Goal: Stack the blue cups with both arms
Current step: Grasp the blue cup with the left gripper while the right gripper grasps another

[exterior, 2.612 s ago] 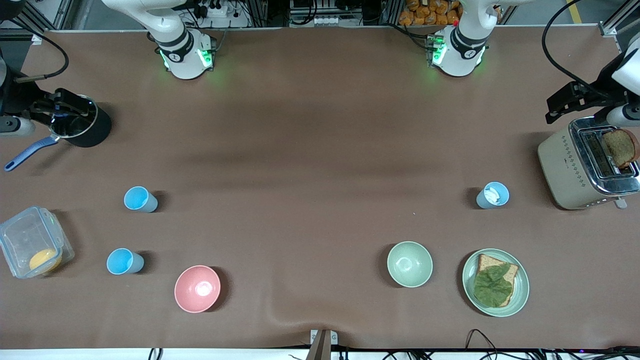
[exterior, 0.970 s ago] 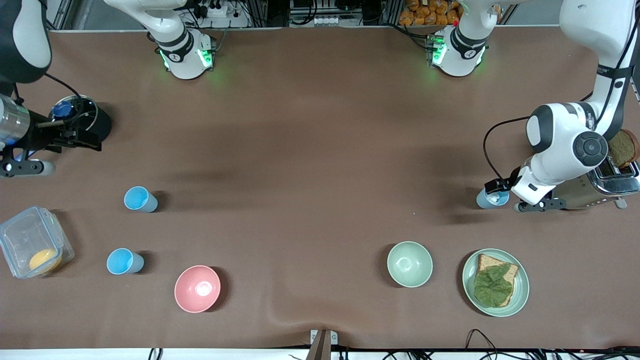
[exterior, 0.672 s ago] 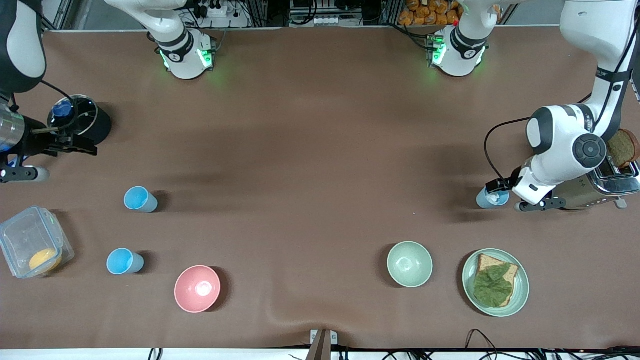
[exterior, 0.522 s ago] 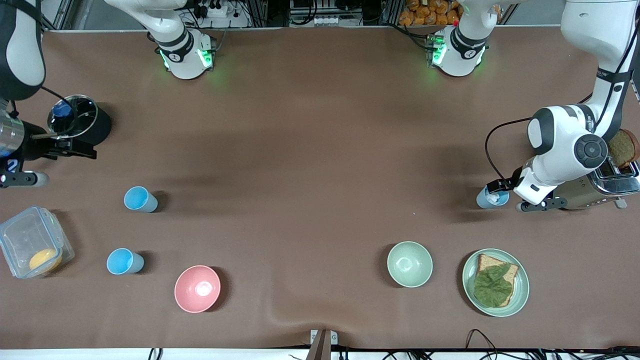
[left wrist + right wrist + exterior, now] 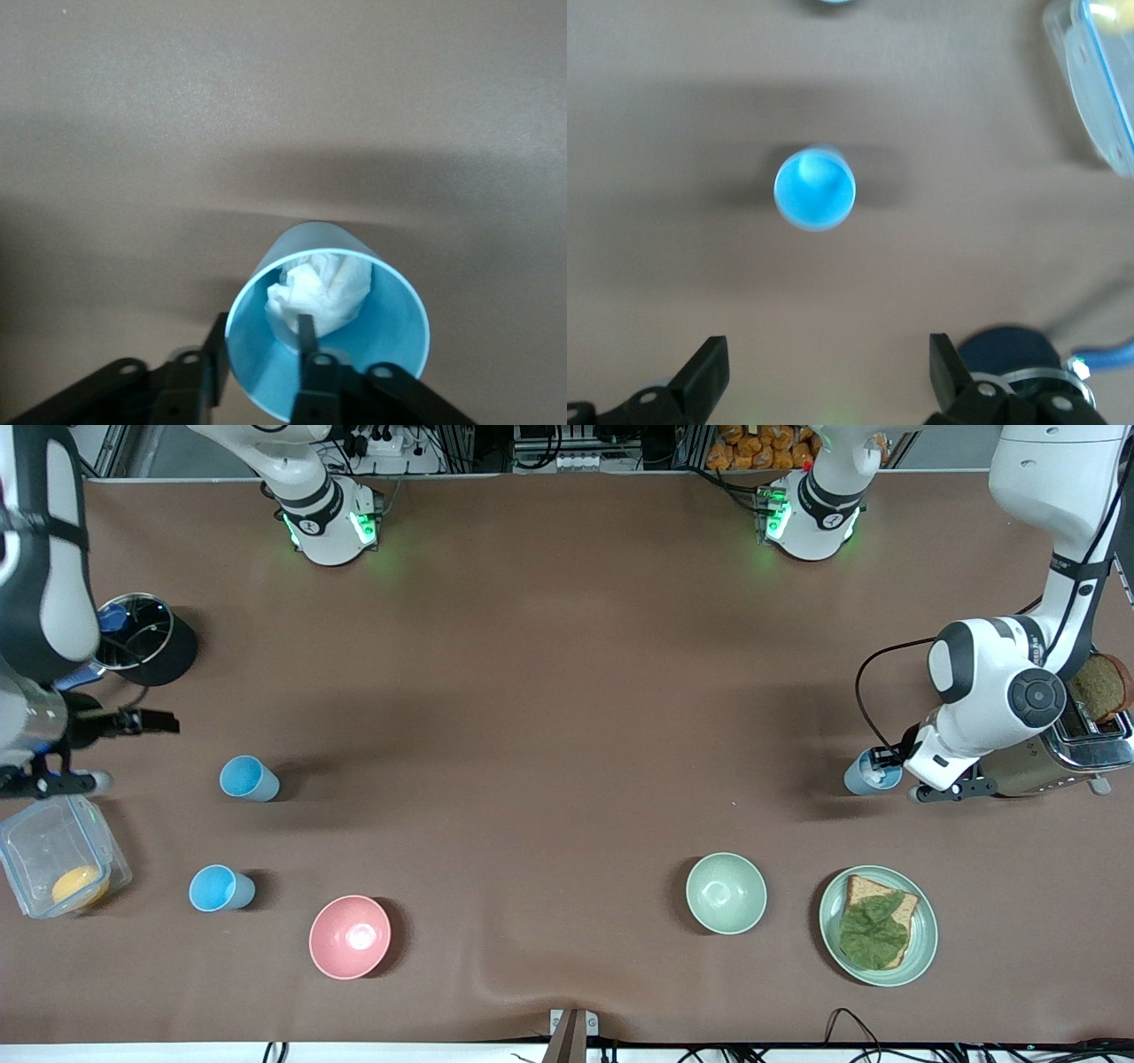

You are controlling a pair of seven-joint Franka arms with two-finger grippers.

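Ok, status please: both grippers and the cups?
Left gripper straddles the rim of the cup with tissue, not shut. Right gripper open, over bare table, short of empty cup.

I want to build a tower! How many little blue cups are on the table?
3. One cup and a second cup nearer the camera stand at the right arm's end; the third cup, with paper inside, is beside the toaster.

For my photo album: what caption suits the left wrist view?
Left claw straddling the rim of a blue cup holding crumpled white paper.
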